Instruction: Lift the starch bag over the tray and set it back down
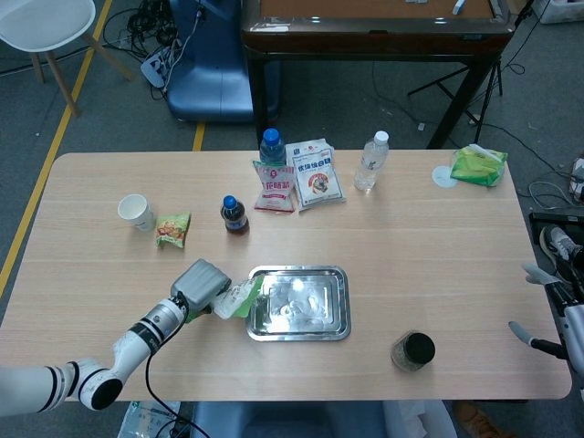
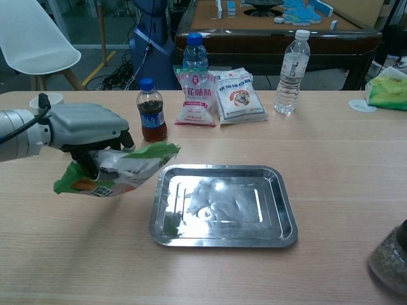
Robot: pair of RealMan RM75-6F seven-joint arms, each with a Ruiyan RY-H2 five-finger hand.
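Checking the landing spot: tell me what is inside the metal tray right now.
The metal tray holds no objects; only its shiny, reflective bottom shows. The starch bag in the left hand hangs beside its left rim, not inside. Nothing covers the tray's interior.

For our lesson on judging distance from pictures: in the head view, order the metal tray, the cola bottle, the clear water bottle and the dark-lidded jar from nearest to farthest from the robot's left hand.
Measured from the left hand:
1. Metal tray, just to its right.
2. Cola bottle, behind it, slightly right.
3. Dark-lidded jar, far right, near the front edge.
4. Clear water bottle, far back right.
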